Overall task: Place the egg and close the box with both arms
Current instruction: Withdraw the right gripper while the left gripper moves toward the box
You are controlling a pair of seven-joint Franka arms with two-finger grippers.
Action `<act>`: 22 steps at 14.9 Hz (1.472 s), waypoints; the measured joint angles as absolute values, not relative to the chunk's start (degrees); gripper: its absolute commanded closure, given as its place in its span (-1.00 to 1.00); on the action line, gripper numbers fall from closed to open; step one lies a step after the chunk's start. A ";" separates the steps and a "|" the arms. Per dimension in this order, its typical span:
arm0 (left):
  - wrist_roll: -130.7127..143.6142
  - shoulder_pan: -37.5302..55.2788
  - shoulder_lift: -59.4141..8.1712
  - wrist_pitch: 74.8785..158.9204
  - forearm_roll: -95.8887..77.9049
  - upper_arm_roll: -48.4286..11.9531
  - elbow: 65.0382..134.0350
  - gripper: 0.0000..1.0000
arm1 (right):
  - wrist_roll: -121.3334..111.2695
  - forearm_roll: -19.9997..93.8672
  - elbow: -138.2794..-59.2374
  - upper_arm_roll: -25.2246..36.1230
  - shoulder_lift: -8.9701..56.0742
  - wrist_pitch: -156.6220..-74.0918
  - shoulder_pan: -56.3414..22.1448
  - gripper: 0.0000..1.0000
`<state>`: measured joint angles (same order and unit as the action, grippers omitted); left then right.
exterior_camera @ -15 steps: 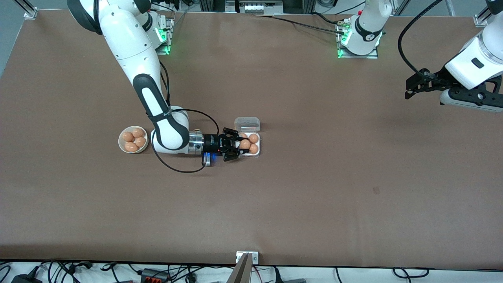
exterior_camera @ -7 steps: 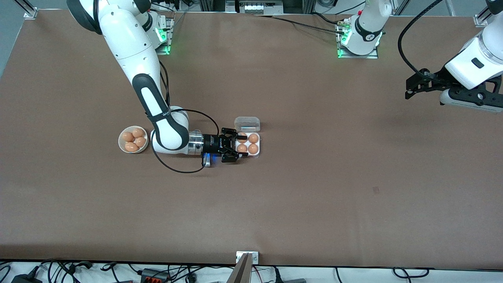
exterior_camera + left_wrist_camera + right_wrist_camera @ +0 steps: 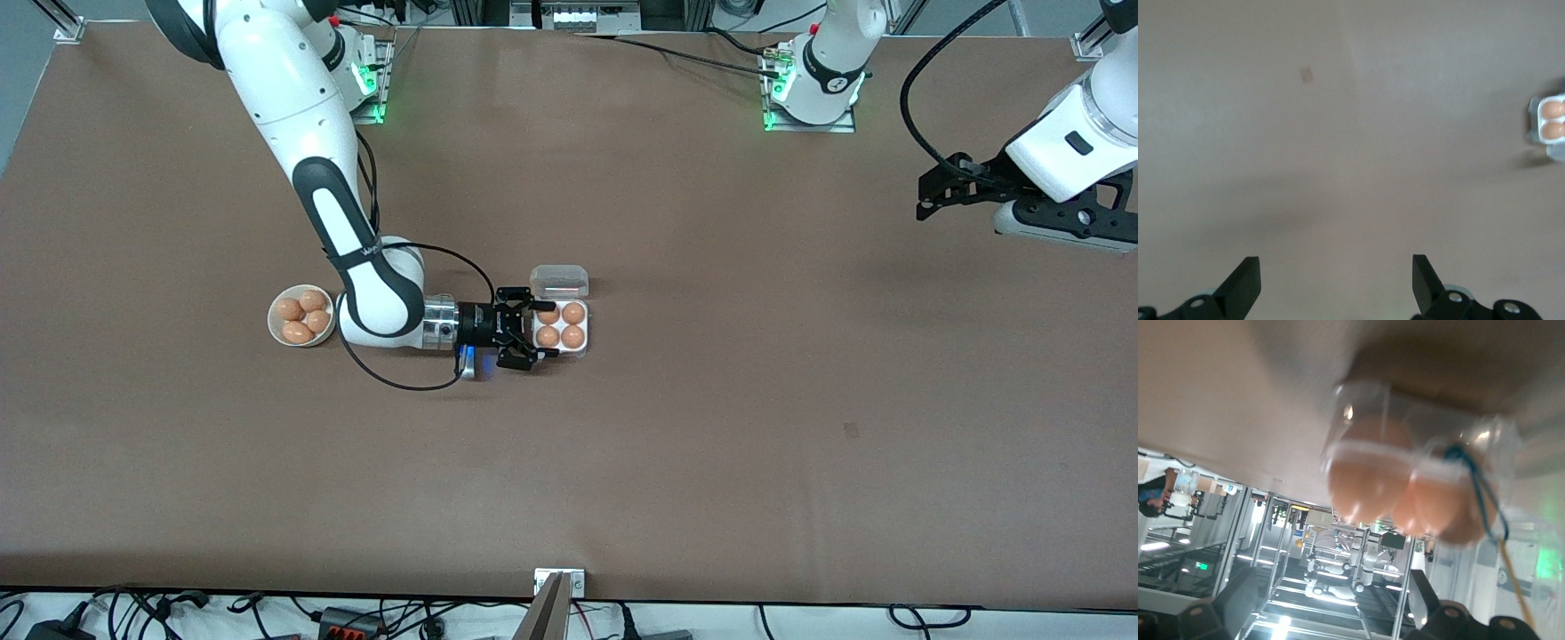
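Observation:
The box (image 3: 582, 348), a white four-cell tray, holds an egg (image 3: 548, 337) in every cell, all alike. Its clear lid (image 3: 559, 280) stands open on the edge farther from the front camera. My right gripper (image 3: 542, 329) is open and empty, just above the tray at its edge toward the right arm's end. In the right wrist view the box (image 3: 1358, 407) and its eggs (image 3: 1368, 487) show blurred, close ahead of the open right gripper (image 3: 1331, 597). My left gripper (image 3: 929, 200) waits open, high over the left arm's end of the table; it is also in the left wrist view (image 3: 1336, 280), with the box (image 3: 1537, 107) at the edge.
A round white bowl (image 3: 276, 327) with several more eggs sits beside the right arm's wrist, toward the right arm's end of the table. A small dark mark (image 3: 851, 430) lies on the brown table nearer the front camera.
My right gripper held an egg over the tray, let it go into a cell, and has risen a little. The left arm has not moved.

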<state>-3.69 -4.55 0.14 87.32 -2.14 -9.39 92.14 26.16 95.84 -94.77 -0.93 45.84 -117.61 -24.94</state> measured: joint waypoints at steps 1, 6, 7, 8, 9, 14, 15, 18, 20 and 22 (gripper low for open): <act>-3.70 -4.58 0.14 86.12 -2.14 -9.37 92.06 -1.00 | 26.23 94.00 -95.02 -0.86 43.97 -117.71 -24.47 -1.00; -3.70 -4.56 -0.94 85.17 -2.14 -9.39 91.71 -1.00 | 26.38 78.63 -98.38 -0.60 32.34 -117.79 -19.32 -1.00; -3.70 -4.56 -1.48 85.17 -2.14 -9.39 91.54 -1.00 | 26.38 73.76 -99.21 -0.56 29.67 -117.73 -17.73 -1.00; -3.79 -4.56 -1.98 85.17 -2.14 -9.39 91.43 -1.00 | 26.33 68.41 -99.87 -0.54 27.03 -117.59 -15.99 -1.00; -4.12 -4.57 -2.49 85.16 -2.14 -9.37 91.36 -1.00 | 26.22 62.01 -100.40 -0.53 24.48 -117.30 -14.24 -1.00; -6.05 -4.59 -4.54 85.14 -2.14 -9.15 91.14 0.55 | 25.44 32.11 -101.63 -0.48 14.83 -112.51 -6.86 -1.00; -6.08 -4.58 -4.55 85.10 -2.14 -9.15 91.12 0.87 | 24.66 28.56 -101.66 -0.47 13.49 -111.23 -5.16 -1.00; -6.09 -4.47 -4.55 83.03 -2.14 -9.25 90.93 0.98 | 20.41 17.16 -101.36 -0.24 9.31 -107.98 -0.05 -1.00; -5.81 -4.28 -4.55 80.63 -2.17 -9.78 90.84 0.98 | 17.13 8.55 -99.37 -0.08 6.78 -105.25 2.10 -1.00; -4.30 -4.22 -4.55 79.21 -2.52 -12.13 90.80 0.98 | 15.00 1.39 -95.07 0.23 5.04 -101.26 2.75 -1.00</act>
